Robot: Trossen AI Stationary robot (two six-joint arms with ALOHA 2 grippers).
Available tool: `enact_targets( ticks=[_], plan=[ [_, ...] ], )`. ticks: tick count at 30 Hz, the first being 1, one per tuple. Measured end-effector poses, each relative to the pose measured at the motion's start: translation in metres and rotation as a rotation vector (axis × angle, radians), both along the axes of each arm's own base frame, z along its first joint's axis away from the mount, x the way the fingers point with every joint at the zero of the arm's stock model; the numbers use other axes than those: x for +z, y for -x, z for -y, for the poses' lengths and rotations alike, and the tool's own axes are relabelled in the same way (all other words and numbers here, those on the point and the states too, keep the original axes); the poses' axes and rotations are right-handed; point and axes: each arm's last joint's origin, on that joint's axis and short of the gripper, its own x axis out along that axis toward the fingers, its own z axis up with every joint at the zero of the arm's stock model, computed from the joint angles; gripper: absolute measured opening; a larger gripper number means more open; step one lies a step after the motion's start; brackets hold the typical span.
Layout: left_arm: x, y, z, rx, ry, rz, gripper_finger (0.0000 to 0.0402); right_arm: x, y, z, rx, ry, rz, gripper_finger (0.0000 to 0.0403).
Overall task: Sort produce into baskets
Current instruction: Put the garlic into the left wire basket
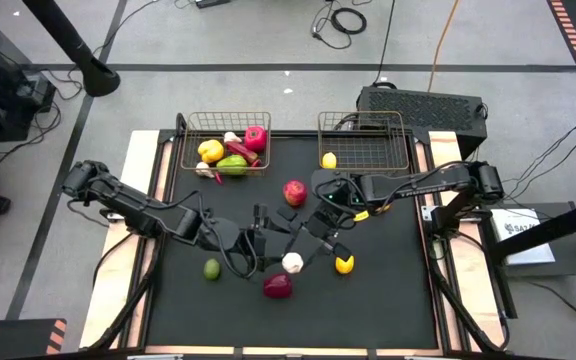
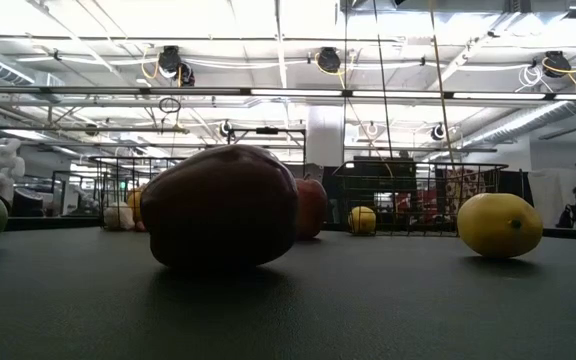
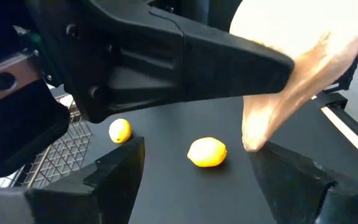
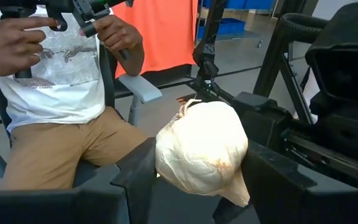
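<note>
High view: both hands met near the table's middle, over the garlic (image 1: 292, 262). Left basket (image 1: 190, 160) at the far edge held mixed produce; right basket (image 1: 400, 160) held one lemon (image 1: 329, 160). Apple (image 1: 294, 192), lime (image 1: 211, 269), onion (image 1: 278, 286) and another lemon (image 1: 344, 264) lay loose.

Low view: onion loomed nearest; no hands seen.

Left wrist: left hand (image 3: 194, 177) stood released beside the garlic.

Right wrist: right hand (image 4: 194, 186) grasped the garlic, lifted; a seated person (image 4: 61, 81) behind.

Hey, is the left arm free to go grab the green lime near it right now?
Probably yes. The lime lies in the open beside the left arm, nothing blocking it, and the left tool stands open, while the right tool holds the garlic.
</note>
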Motion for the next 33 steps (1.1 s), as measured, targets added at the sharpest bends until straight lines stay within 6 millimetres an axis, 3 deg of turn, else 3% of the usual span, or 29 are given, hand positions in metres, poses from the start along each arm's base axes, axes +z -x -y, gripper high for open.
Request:
enact_targets(
  ticks=[5,15,33],
  plan=[
    [0.0,0.0,0.0002,0.001,0.015,-0.001,0.0286,-0.0005,0.0001,0.0,0.002,0.009,0.006,0.0208],
    [0.001,-0.0002,0.0007,0.008,0.056,0.008,0.0219,-0.0007,0.0005,0.0001,0.001,0.015,0.005,0.0208],
    [0.0014,0.0,0.0027,-0.017,0.083,0.009,0.0215,-0.0012,0.0007,-0.0001,0.005,0.019,0.005,0.0208]
  ],
)
